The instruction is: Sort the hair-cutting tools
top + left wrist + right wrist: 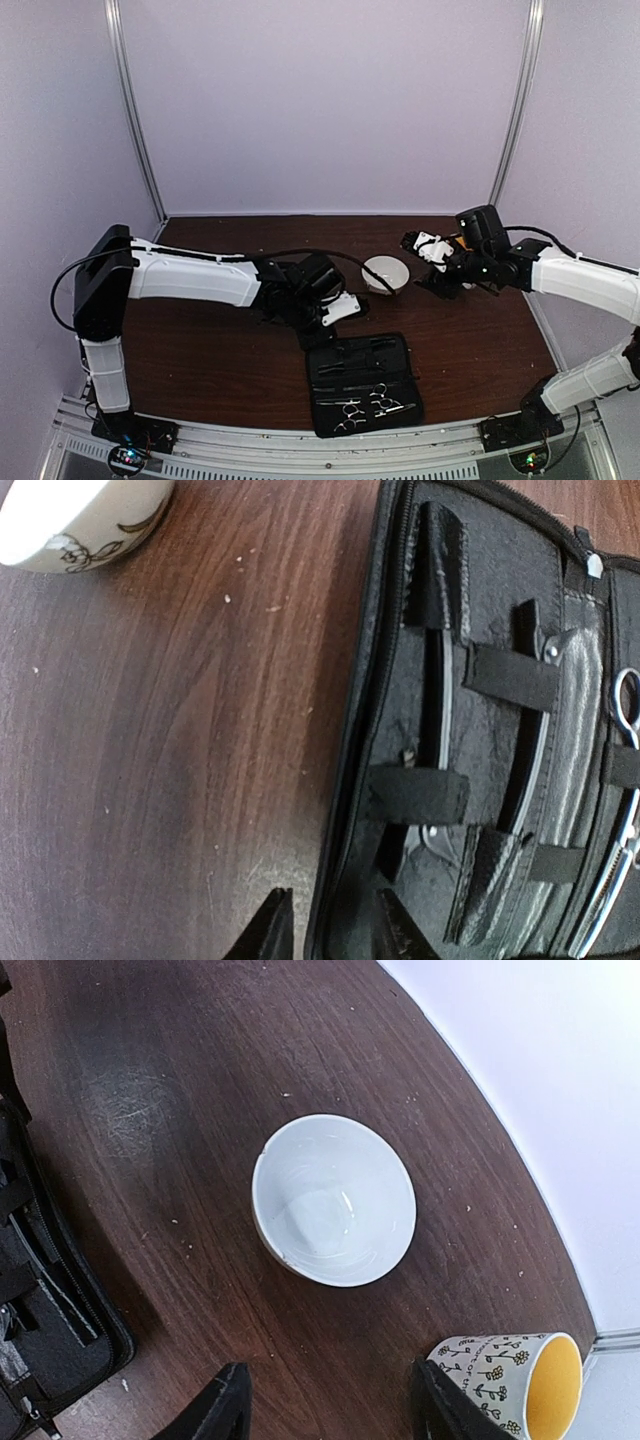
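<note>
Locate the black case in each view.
Top external: black case lies open at bottom centre, between the arm bases.
Left wrist: the case fills the right half.
Right wrist: only its corner, at the left edge.
Shared landmark: the dark wooden table beneath it in all three.

two slim silver scissors, one (349, 412) beside the other (388, 402), lie flat in the near half of the open black case (315, 380). from my left wrist i see two thin black sticks, one (434, 705) parallel to the next (522, 780), tucked lengthwise under elastic straps (415, 795) in the far half.
</note>
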Action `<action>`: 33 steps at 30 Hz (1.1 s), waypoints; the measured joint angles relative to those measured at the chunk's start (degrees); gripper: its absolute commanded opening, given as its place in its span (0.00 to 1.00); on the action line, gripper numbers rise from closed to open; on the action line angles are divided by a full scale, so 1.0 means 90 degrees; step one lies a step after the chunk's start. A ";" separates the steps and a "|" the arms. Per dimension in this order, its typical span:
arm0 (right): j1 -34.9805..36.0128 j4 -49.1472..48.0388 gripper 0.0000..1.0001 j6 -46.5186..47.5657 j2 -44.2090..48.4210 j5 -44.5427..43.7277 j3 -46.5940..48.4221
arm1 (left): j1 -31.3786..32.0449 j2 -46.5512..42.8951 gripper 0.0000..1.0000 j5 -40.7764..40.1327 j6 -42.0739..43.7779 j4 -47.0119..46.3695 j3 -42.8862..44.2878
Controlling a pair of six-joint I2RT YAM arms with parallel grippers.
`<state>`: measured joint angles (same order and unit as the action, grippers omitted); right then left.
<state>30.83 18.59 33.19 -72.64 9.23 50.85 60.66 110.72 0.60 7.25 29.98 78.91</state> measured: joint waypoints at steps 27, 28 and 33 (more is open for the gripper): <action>-0.0274 0.0284 0.55 -0.0185 -0.0226 0.0658 0.0155 | 0.0107 0.0277 0.00 -0.0733 0.0469 0.0374 0.0430; -0.0294 0.0287 0.55 -0.0197 -0.0226 0.0663 0.0155 | 0.0112 0.0253 0.00 -0.0843 0.0483 0.0396 0.0430; -0.0384 0.0287 0.55 -0.0240 -0.0223 0.0690 0.0155 | 0.0092 -0.0044 0.00 -0.1440 0.0566 0.0525 0.0454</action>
<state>27.38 21.17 31.03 -74.65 15.44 52.25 61.49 110.32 -12.36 12.34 34.70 83.00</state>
